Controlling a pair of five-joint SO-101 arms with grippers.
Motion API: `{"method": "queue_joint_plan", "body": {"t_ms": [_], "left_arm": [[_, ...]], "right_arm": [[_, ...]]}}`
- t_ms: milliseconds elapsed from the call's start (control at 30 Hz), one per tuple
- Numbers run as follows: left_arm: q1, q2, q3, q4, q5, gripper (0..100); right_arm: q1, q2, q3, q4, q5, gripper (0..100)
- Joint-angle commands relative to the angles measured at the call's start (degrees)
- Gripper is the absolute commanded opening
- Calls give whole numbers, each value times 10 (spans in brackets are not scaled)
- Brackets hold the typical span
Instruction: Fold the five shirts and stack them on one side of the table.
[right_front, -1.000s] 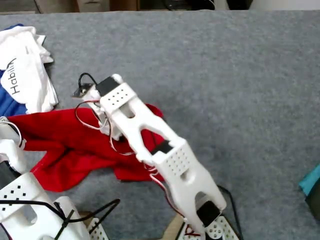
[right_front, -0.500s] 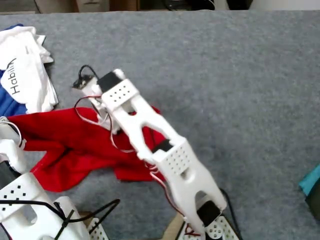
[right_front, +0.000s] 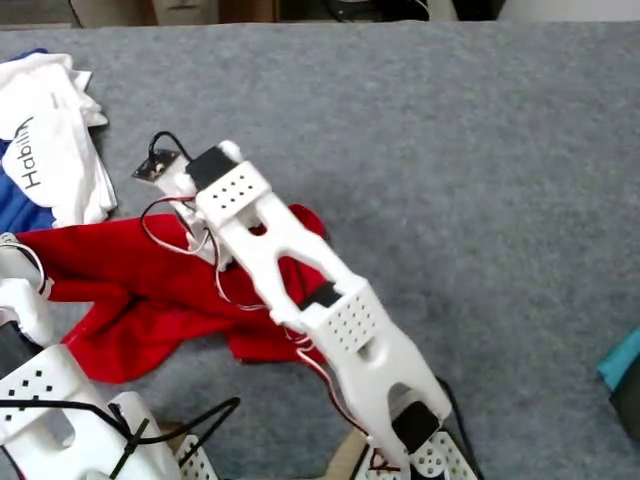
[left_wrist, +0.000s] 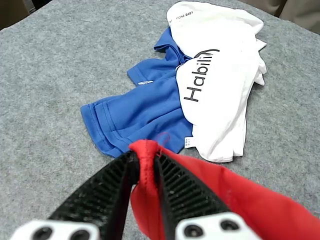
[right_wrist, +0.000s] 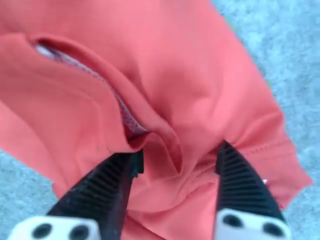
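Note:
A crumpled red shirt (right_front: 130, 290) lies at the near left of the grey table (right_front: 450, 150). My left gripper (left_wrist: 145, 157) is shut on a bunched edge of the red shirt (left_wrist: 230, 200), well above the table. My right arm (right_front: 240, 195) stretches from the near edge across the shirt's far right part. Its gripper (right_wrist: 181, 154) points down with the jaws open, straddling a raised fold of the red shirt (right_wrist: 165, 75). Beyond the left gripper lie a white shirt (left_wrist: 220, 85) and a blue shirt (left_wrist: 135, 110), the white partly on the blue.
The white shirt (right_front: 50, 140) and blue shirt (right_front: 15, 205) lie at the far left edge. A teal object (right_front: 620, 360) pokes in at the right edge. The left arm's base (right_front: 60, 410) fills the near left corner.
The right arm's wrist has shifted slightly toward the far left over the red shirt. The left arm and the shirts have kept still.

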Motion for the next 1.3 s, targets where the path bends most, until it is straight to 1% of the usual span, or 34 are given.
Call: {"method": "queue_joint_plan", "body": {"t_ms": [0, 233, 300, 700, 867, 1100, 1267], "left_arm": [[3, -7, -3, -10, -3, 20], [3, -7, -3, -10, -1, 20], [4, -7, -3, -10, -1, 20], [4, -7, -4, -10, 0, 20], [2, -7, -4, -10, -2, 20], [2, -7, -4, -10, -2, 19], [2, -7, -4, -10, -2, 19]], "right_arm": [[-14, -11, 0, 13, -5, 224], [-13, -44, 87, 11, -8, 224], [-13, -48, 91, 11, -17, 224], [-16, -120, 94, 11, -17, 225], [-17, -125, 97, 12, -17, 224], [-47, -126, 173, 8, -18, 224], [-38, -125, 179, -8, -30, 224]]}}
